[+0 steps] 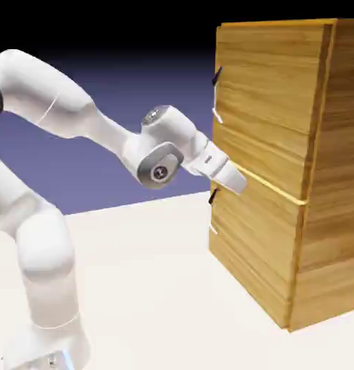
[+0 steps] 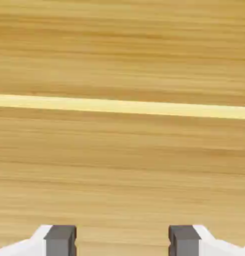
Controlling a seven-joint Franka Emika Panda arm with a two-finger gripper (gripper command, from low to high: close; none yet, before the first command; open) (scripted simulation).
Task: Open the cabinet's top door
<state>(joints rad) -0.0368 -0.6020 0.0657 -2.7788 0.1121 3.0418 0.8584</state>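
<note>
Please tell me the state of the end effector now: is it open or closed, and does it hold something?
End effector: open, fingertips apart, holding nothing.

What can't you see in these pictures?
- End effector's fingertips, exterior view: no grey tips show, so I can't tell if they touch the cabinet.
- Bar handles, hand view: outside the picture.
- Cabinet's inside: hidden behind the closed upper door and lower door.
- Cabinet's right side, exterior view: cut off by the edge.
</note>
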